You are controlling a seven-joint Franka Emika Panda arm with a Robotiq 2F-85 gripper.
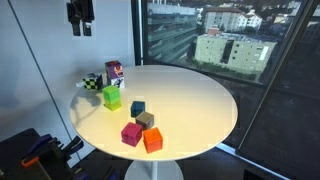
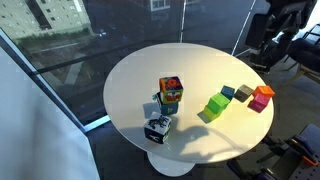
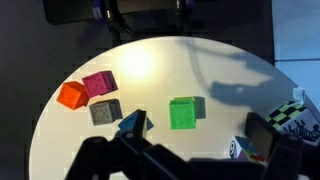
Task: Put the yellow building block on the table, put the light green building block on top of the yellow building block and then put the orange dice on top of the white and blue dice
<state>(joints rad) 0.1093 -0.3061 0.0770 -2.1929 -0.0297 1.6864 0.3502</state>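
Gripper (image 1: pixel 81 30) hangs at the upper left of an exterior view, well above the table (image 1: pixel 200 100); its fingers are spread. Orange dice (image 1: pixel 114 70) tops a small stack (image 1: pixel 114 78) near the table's left rim, with the light green building block (image 1: pixel 111 98) just below it in frame. In an exterior view, white and blue dice (image 2: pixel 157 128) sits at lower centre, directly under the stack. Wrist view: light green building block at centre, teal cube (image 3: pixel 131 122) near its left, orange cube (image 3: pixel 70 95) at far left.
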